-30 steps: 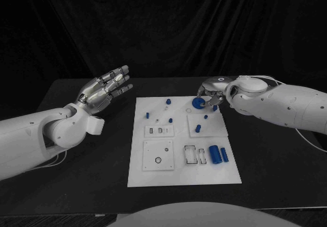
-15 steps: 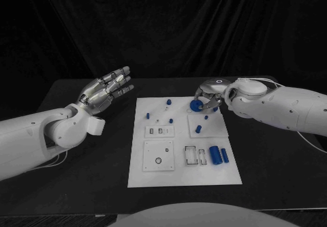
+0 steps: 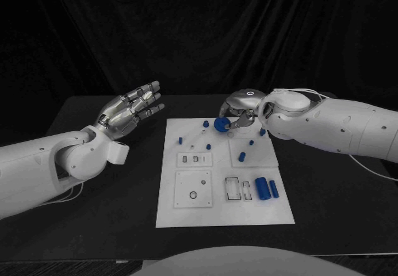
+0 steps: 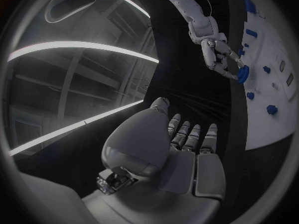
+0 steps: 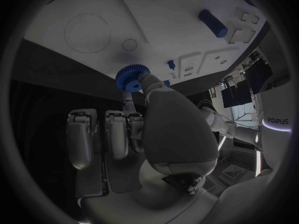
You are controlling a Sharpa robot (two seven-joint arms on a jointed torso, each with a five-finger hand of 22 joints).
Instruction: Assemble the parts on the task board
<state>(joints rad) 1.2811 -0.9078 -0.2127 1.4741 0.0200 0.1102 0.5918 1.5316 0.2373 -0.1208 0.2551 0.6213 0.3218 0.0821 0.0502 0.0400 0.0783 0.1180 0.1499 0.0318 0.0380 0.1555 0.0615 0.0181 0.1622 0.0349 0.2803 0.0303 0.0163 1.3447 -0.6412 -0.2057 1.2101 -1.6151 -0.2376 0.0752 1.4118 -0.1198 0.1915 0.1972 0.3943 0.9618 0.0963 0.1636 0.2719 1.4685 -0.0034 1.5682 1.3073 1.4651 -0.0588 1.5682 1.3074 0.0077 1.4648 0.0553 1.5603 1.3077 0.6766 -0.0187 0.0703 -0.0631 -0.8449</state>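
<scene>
My right hand point(image 3: 240, 112) hangs over the far edge of the white task board point(image 3: 222, 213) and pinches a blue toothed gear point(image 3: 221, 125). The right wrist view has the gear point(image 5: 131, 77) at the fingertips point(image 5: 147, 79), above the board point(image 5: 74, 15). The gear point(image 4: 243, 73) and the right hand point(image 4: 219, 57) also appear in the left wrist view. My left hand point(image 3: 129, 109) is raised left of the board, open, fingers spread, holding nothing. Several small blue pegs point(image 3: 181, 139) stand on the board, and two blue cylinders point(image 3: 266, 187) lie at its right side.
The board has square inset plates with slots and a round hole point(image 3: 192, 195) on its near half. Black table point(image 3: 99, 213) surrounds the board on all sides, with a dark curtain behind.
My right hand has carried the gear leftwards along the board's far edge, from above the right inset plate towards the middle. The left hand has stayed put.
</scene>
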